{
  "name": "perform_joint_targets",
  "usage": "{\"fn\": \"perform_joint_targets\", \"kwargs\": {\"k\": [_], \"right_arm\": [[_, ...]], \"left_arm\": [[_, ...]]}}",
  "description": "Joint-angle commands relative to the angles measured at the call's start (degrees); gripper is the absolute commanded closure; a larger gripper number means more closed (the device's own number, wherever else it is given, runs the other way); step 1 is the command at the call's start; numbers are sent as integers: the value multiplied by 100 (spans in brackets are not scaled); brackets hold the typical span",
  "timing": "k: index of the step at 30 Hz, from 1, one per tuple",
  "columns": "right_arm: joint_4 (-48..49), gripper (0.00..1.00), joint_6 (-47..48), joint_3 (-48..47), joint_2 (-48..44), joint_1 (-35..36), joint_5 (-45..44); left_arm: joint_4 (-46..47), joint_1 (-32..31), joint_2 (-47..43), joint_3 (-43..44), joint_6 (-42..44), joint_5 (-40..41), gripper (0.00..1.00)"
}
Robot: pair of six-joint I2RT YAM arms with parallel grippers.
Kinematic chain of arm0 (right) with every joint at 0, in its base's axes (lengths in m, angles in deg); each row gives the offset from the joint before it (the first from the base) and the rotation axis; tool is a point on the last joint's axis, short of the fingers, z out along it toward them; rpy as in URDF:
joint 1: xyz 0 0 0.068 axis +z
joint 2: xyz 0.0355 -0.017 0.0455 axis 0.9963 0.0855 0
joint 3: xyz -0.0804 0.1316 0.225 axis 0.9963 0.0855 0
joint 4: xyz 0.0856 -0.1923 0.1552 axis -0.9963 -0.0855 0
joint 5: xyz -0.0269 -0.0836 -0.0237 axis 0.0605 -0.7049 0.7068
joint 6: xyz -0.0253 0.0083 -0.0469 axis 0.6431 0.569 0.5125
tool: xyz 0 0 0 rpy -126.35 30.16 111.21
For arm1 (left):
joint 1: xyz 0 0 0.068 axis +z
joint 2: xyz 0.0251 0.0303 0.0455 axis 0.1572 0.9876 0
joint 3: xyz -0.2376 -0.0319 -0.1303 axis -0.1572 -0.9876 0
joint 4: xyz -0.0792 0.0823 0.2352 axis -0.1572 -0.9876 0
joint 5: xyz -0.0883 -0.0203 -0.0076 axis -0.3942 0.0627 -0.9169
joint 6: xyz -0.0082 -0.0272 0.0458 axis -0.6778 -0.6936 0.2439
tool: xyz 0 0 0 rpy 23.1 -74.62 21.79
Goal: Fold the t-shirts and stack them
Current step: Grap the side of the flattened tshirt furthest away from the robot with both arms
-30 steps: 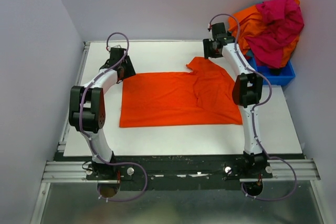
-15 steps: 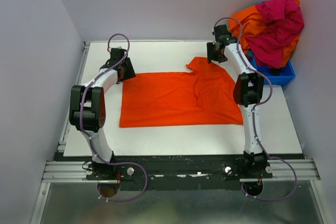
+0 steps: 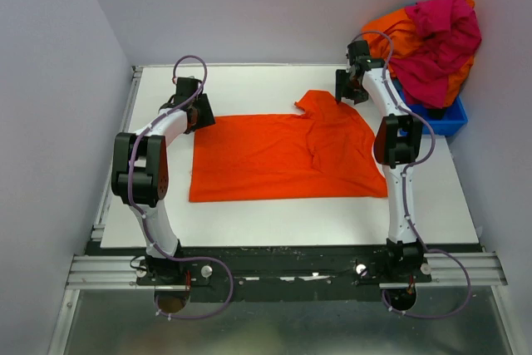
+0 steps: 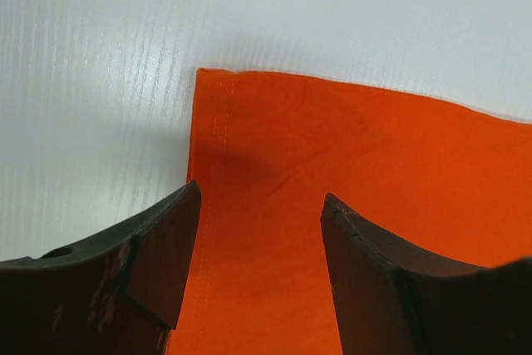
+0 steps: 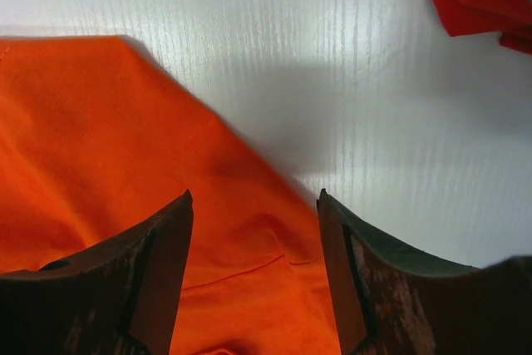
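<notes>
Left claw (image 4: 262, 197): hanging released, jaws spread with nothing between them, hovering just above the far-left corner of the orange shirt (image 3: 274, 155).
Under left claw: the stitched hem is running along beneath the left finger, the corner is sitting just ahead of it, and bare surface (image 3: 249, 81) is showing beyond and to the left.
Right claw (image 5: 253, 197): also gaping and gripping nothing, hovering over the sleeve at the shirt's far-right end.
Under right claw: the slanting cloth edge is crossing between the jaws, orange lying to the left and white surface to the right.
Shirt: lying spread between the two claws, flat on the left claw's side and bunching into ridges on the right claw's side.
Reason for the poses: each claw seems to be lining up over a far end, likely so both can pinch and fold together (a judgement only).
Pile (image 3: 432, 39): magenta and orange shirts are heaping in the blue bin (image 3: 440, 118) just right of the right claw, apparently waiting their turn.
Progress: seemingly early, with no folded stack showing.
Risk: the rumpled side may be making a clean pinch harder.
</notes>
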Motion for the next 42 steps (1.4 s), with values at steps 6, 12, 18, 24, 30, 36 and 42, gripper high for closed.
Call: {"fn": "perform_joint_targets", "kwargs": {"k": [6,12,18,24,30,36,42], "right_arm": [[-221,35,50,70,118,-28,1],[-388,39,103,-246,303,-63,72],[-694,39,331,-473,592,-98,-122],[-72,53,366,227,127,-107,-165],[-19,55,454,-18,197,-98,-253],[236,46,639,70,144,16,-402],[105,51,1096,-298,364,148,-491]], "left_arm": [[-146,0,175,223,120,-161,29],[-216,0,245,310,147,-170,30],[-251,0,298,355,156,-196,30],[-234,0,298,390,156,-179,30],[-225,0,359,434,173,-170,31],[-286,0,508,583,191,-179,31],[-348,0,605,680,199,-205,32]]}}
